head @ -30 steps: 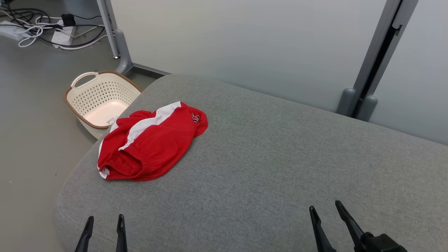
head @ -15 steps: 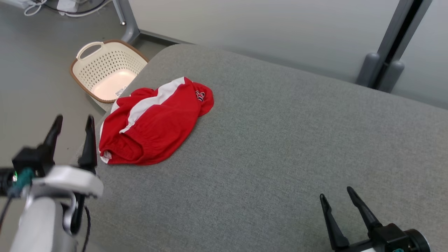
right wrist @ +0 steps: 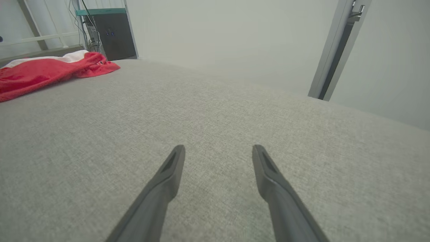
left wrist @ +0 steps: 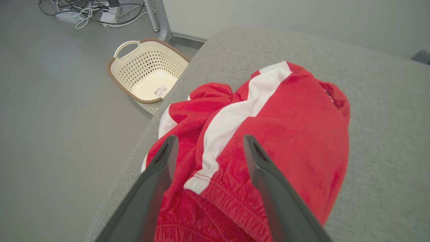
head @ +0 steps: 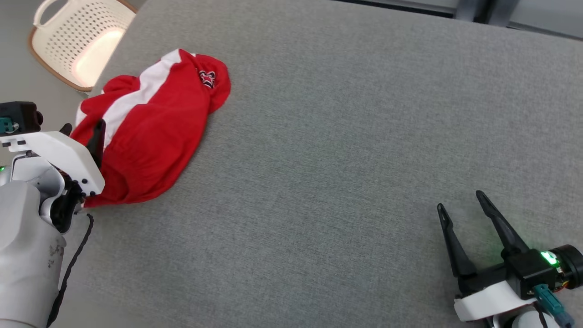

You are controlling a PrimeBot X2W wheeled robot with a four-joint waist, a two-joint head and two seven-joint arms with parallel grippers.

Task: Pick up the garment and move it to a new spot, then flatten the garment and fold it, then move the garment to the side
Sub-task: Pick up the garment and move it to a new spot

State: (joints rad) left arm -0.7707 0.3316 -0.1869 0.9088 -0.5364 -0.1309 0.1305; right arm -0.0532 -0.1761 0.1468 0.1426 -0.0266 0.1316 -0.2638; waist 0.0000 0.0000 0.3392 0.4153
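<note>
Showing 1 garment (head: 150, 123), 1 basket (head: 63, 27), 2 tools (left wrist: 208, 141) (head: 461, 200)

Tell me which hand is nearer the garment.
Left. The left hand hangs open at the garment's near edge; the right hand is far off to its right, open over the cushion.

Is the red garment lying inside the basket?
No, the red garment lies on the grey cushion; the basket stands on the floor beside it.
</note>
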